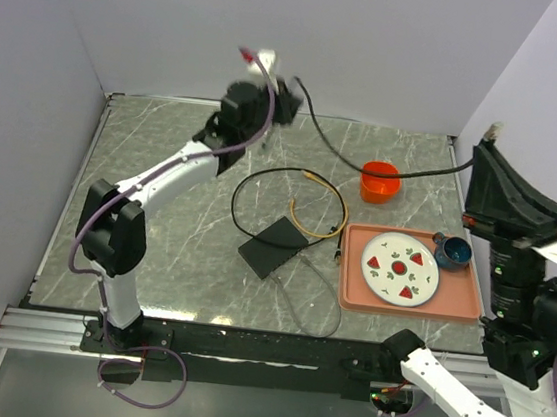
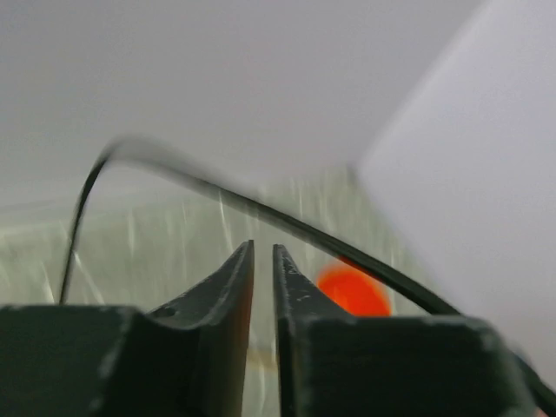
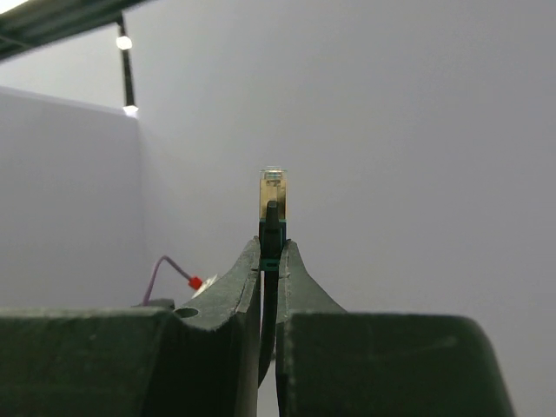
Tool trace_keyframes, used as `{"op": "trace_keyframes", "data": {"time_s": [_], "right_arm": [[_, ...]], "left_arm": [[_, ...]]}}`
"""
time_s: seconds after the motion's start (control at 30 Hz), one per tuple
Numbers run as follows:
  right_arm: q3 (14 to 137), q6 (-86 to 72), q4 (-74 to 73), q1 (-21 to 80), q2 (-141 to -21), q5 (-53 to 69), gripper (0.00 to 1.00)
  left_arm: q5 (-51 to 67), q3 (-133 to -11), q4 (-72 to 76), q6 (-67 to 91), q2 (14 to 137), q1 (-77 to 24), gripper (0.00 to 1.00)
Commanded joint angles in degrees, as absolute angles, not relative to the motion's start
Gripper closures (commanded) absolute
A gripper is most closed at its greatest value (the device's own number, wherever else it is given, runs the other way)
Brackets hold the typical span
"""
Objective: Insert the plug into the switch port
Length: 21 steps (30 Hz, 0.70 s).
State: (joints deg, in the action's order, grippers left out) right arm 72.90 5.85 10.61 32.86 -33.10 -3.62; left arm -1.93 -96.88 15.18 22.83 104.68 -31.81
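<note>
1. My left pincer (image 1: pixel 287 99) hangs raised near the counter's far edge. A black cable (image 1: pixel 344 161) runs from it toward the right edge.
2. My right pincer (image 1: pixel 489 144) stands high at the right edge, with a pale plug (image 1: pixel 495 127) at its tip.
3. The switch (image 1: pixel 276 247) lies flat mid-counter.
4. Toward the near right corner, a salmon tray (image 1: pixel 460 298) bears a plate (image 1: pixel 399 271) and a blue cup (image 1: pixel 452 251).

Left hand (image 2: pixel 263 248) and right hand (image 3: pixel 268 252) are raised, fingers pinched close together.
</note>
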Motion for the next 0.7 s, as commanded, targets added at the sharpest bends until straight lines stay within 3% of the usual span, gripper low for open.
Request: {"op": "trace_keyframes", "data": {"time_s": [0.0, 0.1, 0.13, 0.33, 0.47, 0.67], "right_arm": [[69.27, 10.37, 7.22, 33.05, -27.07, -10.1, 1.0], [65.58, 10.38, 1.78, 33.05, -28.82, -12.39, 1.0], [64.7, 9.68, 0.37, 33.13, -30.22, -12.57, 1.0], [56.53, 1.68, -11.75, 33.22, -36.9, -10.11, 1.0], [48.8, -6.39, -16.25, 33.57, -38.58, -3.53, 1.0], [39.22, -11.68, -18.62, 37.87, -41.39, 2.46, 1.0]], "left_arm": [[12.21, -76.2, 12.97, 30.2, 100.65, -32.43, 0.75], [11.7, -59.93, 19.84, 35.13, 94.32, -32.69, 0.63], [11.6, -56.9, 22.39, 35.94, 91.26, -32.7, 0.55], [8.53, -49.66, 15.22, 33.23, 84.65, -33.22, 0.34], [6.16, -47.29, 11.78, 30.76, 83.06, -33.66, 0.3], [9.05, -41.49, 13.97, 30.06, 81.57, -34.01, 0.34]]}}
